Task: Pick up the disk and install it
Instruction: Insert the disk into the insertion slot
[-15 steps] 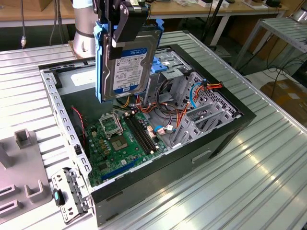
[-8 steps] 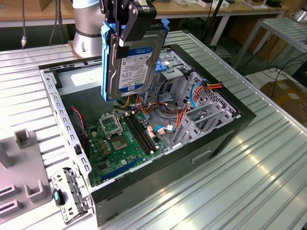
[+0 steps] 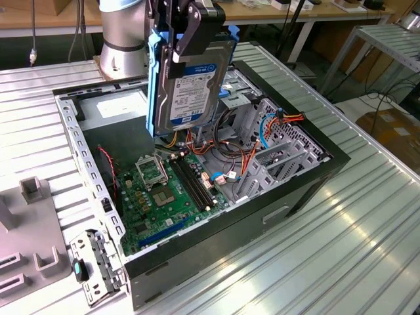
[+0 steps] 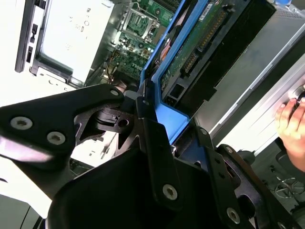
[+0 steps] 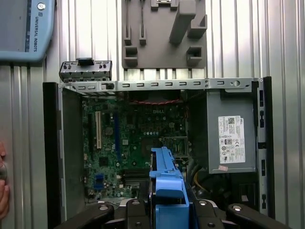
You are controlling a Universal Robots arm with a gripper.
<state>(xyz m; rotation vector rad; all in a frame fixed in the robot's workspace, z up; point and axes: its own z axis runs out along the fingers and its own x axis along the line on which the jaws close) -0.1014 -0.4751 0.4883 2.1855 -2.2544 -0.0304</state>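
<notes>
My gripper (image 3: 189,39) is shut on the disk (image 3: 195,88), a silver-grey hard drive with a white-blue-black label and blue side rails. The disk hangs upright, label facing the exterior view, above the open computer case (image 3: 275,213), over its motherboard (image 3: 164,197) and near the drive bay (image 3: 241,98). In the second wrist view the black fingers (image 4: 153,143) clamp the blue rail end, and the disk (image 4: 200,43) shows its green circuit side. In the first wrist view the disk's blue rail (image 5: 167,176) points down toward the case interior, just above the gripper (image 5: 167,212).
A grey box with a white sticker (image 5: 231,138) sits in one end of the case. A metal cage with a blue latch (image 3: 98,266) lies outside the case beside a grey fixture (image 3: 33,262). Cables (image 3: 269,128) crowd the bay. A person's hand (image 4: 291,124) rests at the table edge.
</notes>
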